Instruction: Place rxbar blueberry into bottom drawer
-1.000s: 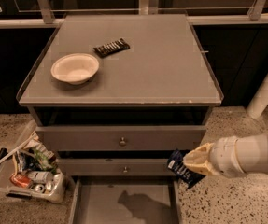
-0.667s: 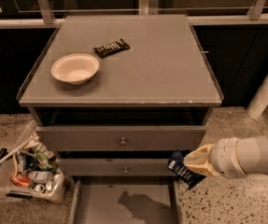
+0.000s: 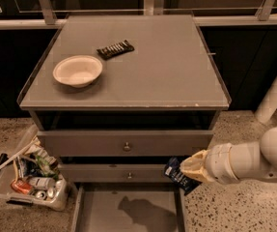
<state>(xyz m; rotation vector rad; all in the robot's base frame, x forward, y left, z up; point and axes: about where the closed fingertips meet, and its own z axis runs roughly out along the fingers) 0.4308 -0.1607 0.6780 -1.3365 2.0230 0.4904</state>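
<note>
The robot's cream-coloured two-finger gripper (image 3: 187,170) reaches in from the right at the lower right of the cabinet front, level with the middle drawer. It is clenched on the rxbar blueberry (image 3: 175,174), a small flat rectangular snack bar in a dark blue wrapper with white print. The bar hangs tilted in the air, its ends pointing up-left and down-right. It sits roughly above the right side wall of the bottom drawer (image 3: 99,215), not yet inside.

The bar is probably light and fairly stiff, with a slick, crinkly wrapper that could slip. A pinch across its flat faces near the middle of a long edge, as shown here, suits it best.

The bottom drawer is a shallow grey tray pulled out below, and the arm's shadow falls on its flat floor. Above it are two grey drawers with small round knobs.

On the grey cabinet top (image 3: 167,76) a white round bowl (image 3: 77,70) stands beside a black-brown bar (image 3: 115,49) with white lettering. On the speckled floor to the left sits a clear plastic bin (image 3: 29,183) of cans and wrappers.
</note>
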